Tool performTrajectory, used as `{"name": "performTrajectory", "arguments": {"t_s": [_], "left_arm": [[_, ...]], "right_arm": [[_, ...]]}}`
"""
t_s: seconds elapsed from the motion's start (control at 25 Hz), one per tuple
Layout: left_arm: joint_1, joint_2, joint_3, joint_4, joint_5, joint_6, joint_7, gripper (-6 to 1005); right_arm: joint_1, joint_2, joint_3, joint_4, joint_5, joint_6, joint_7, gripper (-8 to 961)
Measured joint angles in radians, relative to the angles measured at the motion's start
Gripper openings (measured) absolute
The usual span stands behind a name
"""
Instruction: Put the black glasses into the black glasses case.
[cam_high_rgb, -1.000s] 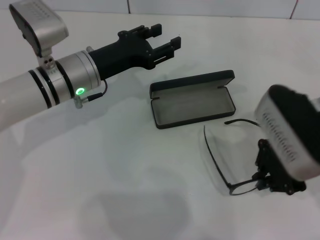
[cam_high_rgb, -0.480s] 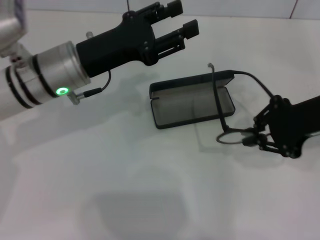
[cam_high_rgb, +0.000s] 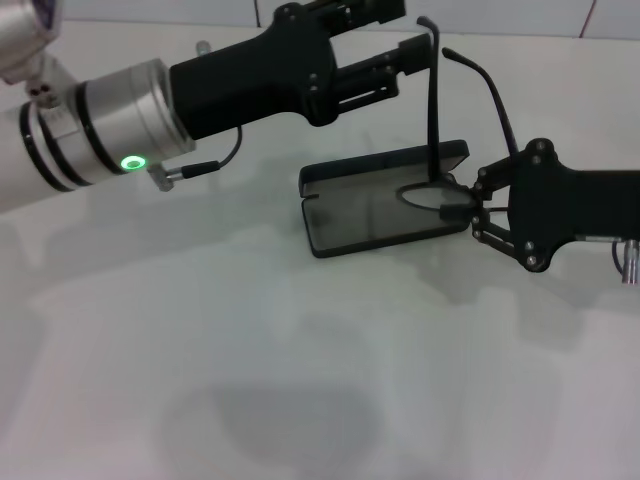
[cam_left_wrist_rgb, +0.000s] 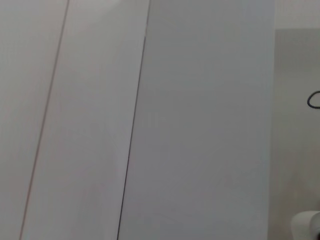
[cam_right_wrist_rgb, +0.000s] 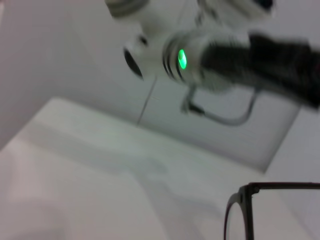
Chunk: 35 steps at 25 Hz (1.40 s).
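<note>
The white bench (cam_high_rgb: 300, 380) carries the black glasses case (cam_high_rgb: 385, 200), which lies open with its grey lining up and its lid tipped back on the far side. Above and behind the case, the left pincer (cam_high_rgb: 385, 45) hangs in the air with its fingers spread wide and nothing in them. The right pincer (cam_high_rgb: 470, 212) reaches in from the right at the case's right end, clamped on the black glasses (cam_high_rgb: 432, 150) near the front of the frame; one lens rim sits well above the lining while both temple arms stand up, unfolded. The right wrist view shows a lens rim and a frame corner close by. The likely trouble is those open temples: released like this, the glasses could tip sideways, catch the case's rim or lid, and end up partly outside, and the thin frame may also twist in so small a grip.
</note>
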Motion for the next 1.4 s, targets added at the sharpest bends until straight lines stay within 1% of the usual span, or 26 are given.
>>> {"name": "performTrajectory", "arguments": {"t_s": [0.04, 0.2, 0.4, 0.52, 0.76, 1.0, 1.4], "left_arm": [[0.000, 0.000, 0.000, 0.000, 0.000, 0.000, 0.000, 642], [-0.038, -0.003, 0.000, -0.002, 0.042, -0.024, -0.019, 642], [-0.084, -0.010, 0.001, -0.002, 0.108, -0.025, -0.026, 640], [-0.099, -0.010, 0.001, -0.002, 0.123, -0.029, -0.037, 640], [-0.141, -0.008, 0.000, -0.019, 0.165, -0.127, -0.174, 639], [-0.193, -0.011, 0.000, -0.067, 0.272, -0.147, -0.302, 638], [-0.205, -0.014, 0.000, -0.066, 0.315, -0.150, -0.316, 638]], "right_arm": [[-0.002, 0.000, 0.000, 0.025, 0.032, -0.011, -0.047, 118], [-0.003, 0.000, 0.001, 0.081, 0.103, -0.029, -0.143, 119], [-0.005, 0.000, 0.028, 0.103, 0.123, -0.039, -0.181, 119], [-0.005, 0.001, 0.050, 0.113, 0.124, -0.062, -0.200, 119], [-0.006, 0.001, 0.070, 0.123, 0.128, -0.103, -0.260, 119], [-0.013, 0.001, 0.071, 0.116, 0.136, -0.106, -0.301, 119], [-0.019, 0.001, 0.071, 0.113, 0.141, -0.108, -0.327, 119]]}}
